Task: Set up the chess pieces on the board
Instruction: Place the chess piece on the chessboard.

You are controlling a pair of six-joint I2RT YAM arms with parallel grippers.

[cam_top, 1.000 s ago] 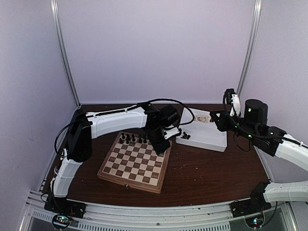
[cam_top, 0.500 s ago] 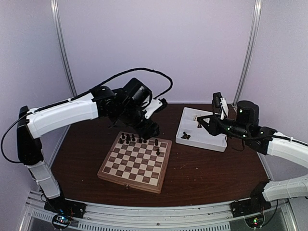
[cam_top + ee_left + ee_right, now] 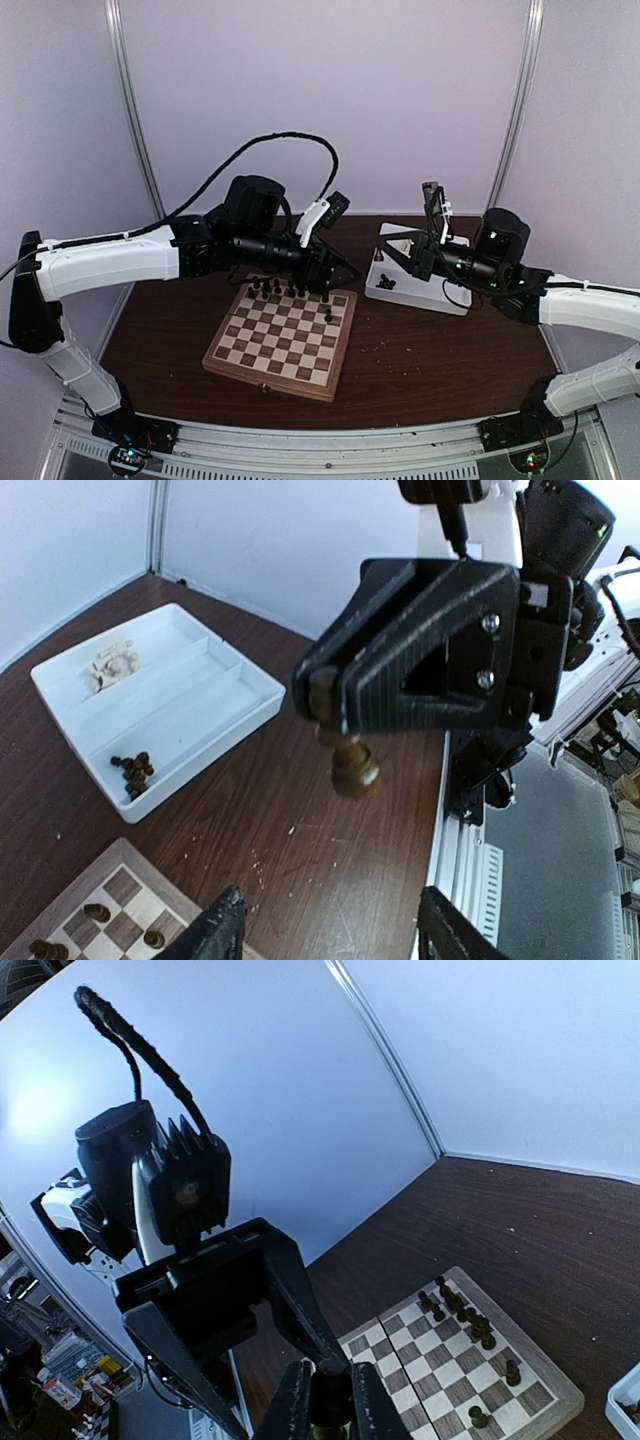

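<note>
One small dark brown turned wooden chess piece point(image 3: 348, 763) is clamped in the right end effector point(image 3: 330, 1392) and held in the air over the far part of the dark wooden tabletop point(image 3: 420, 350). The left end effector point(image 3: 336, 272), its fingers point(image 3: 225, 930) apart and on nothing, is held above the far right corner of the square tan-and-brown checked wooden board point(image 3: 283, 335). A row of dark pieces point(image 3: 285, 290), too small to be counted exactly, is crowded along the board's far edge, and pale cream pieces point(image 3: 110, 663) and a cluster of dark ones point(image 3: 133, 770) are kept in opposite end compartments of one white three-compartment tray point(image 3: 215, 750) near the tabletop's far right edge.
</note>
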